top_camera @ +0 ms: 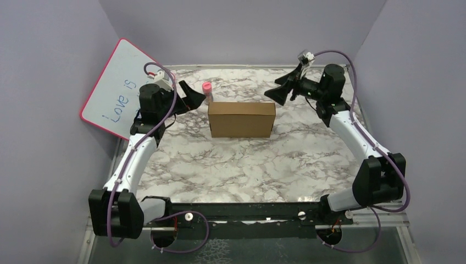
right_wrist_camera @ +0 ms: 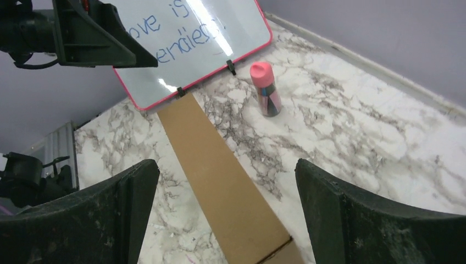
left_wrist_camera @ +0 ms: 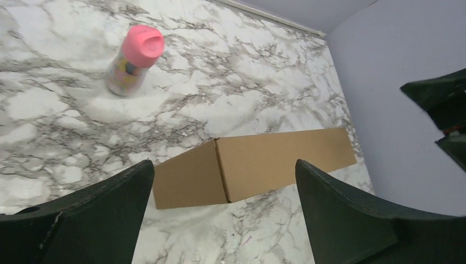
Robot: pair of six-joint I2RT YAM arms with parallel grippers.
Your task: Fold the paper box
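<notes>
The paper box [top_camera: 242, 119] is a closed, plain brown cardboard box standing on the marble table [top_camera: 231, 165] toward the back middle. My left gripper [top_camera: 192, 97] hangs open just left of it, off the box. My right gripper [top_camera: 279, 92] hangs open at its upper right corner, also apart from it. The left wrist view has the box [left_wrist_camera: 258, 165] beyond the spread fingers [left_wrist_camera: 110, 214], showing its end face and its long top. Seen from the right wrist, the box's long top [right_wrist_camera: 220, 181] runs between the wide-open fingers [right_wrist_camera: 362, 220]. Nothing is held.
A small bottle with a pink cap [top_camera: 207, 91] stands just behind the box's left end. A pink-framed whiteboard [top_camera: 122, 88] with blue writing leans against the left wall. Purple walls close the table's back and sides. The arm bases sit at the near edge.
</notes>
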